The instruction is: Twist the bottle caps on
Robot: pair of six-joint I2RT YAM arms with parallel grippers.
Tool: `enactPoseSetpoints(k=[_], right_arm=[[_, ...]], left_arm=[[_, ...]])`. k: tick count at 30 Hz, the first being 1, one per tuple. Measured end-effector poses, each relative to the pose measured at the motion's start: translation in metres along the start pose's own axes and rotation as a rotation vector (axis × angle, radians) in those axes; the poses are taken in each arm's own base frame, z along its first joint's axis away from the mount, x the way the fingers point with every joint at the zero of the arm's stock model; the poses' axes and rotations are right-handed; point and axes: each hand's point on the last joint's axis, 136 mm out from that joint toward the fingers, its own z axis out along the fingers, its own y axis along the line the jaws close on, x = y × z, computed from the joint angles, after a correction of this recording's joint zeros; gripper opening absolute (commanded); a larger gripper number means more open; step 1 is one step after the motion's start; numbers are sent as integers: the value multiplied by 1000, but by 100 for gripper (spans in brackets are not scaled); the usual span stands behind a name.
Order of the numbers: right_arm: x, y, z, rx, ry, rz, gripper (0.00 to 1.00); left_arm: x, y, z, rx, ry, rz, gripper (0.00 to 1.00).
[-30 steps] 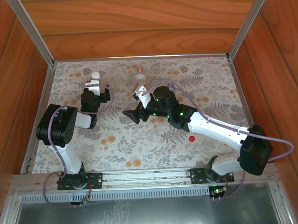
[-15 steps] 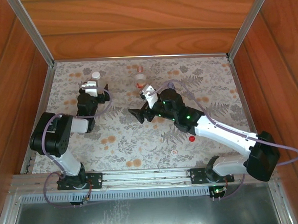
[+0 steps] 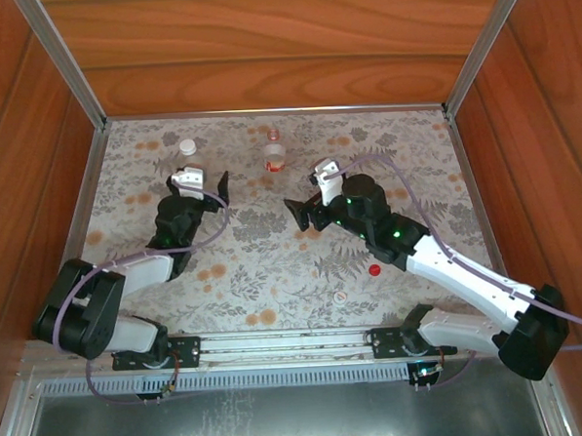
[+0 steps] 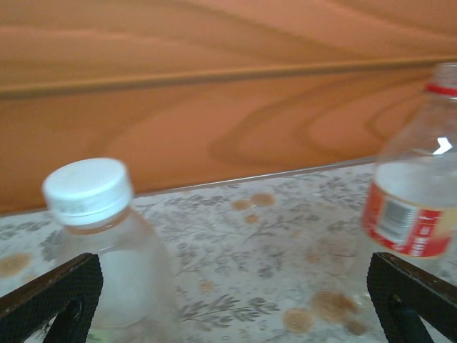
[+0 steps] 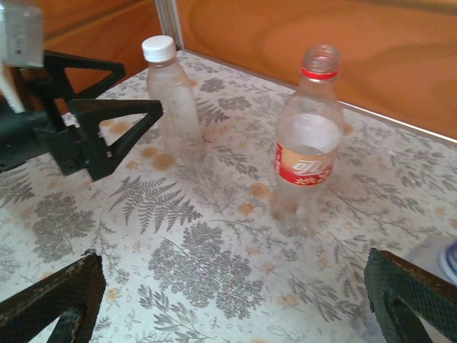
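The plain bottle [image 3: 187, 150] stands upright near the far left of my tabletop [image 3: 245, 269]. It is clear and wide-bodied, with a white cap [image 4: 88, 189] sitting on its neck. To its right, well apart, the red-labelled bottle [image 5: 308, 146] also stands upright. Its mouth is open, with just a red ring round the neck. At the lower right edge of my right wrist view I catch a blurred bluish bottle [image 5: 439, 261], too cut off to tell more. A red cap [image 3: 375, 269] lies loose on the tabletop nearer me, and a pale cap [image 3: 341, 296] lies near it, closer still.
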Motion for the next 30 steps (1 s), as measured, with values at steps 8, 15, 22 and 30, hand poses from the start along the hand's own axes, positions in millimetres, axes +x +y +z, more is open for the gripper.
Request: enactPoseSetpoints(k=[8, 15, 22, 30], right_arm=[[0, -12, -10, 39, 2, 11, 100], [5, -14, -9, 44, 14, 14, 100], [13, -15, -10, 45, 31, 14, 100], [13, -15, -11, 46, 29, 14, 100]], left_arm=[[12, -53, 8, 173, 51, 17, 100], [26, -85, 41, 281, 97, 23, 100], [49, -102, 69, 341, 128, 39, 100], [61, -113, 86, 379, 121, 54, 100]])
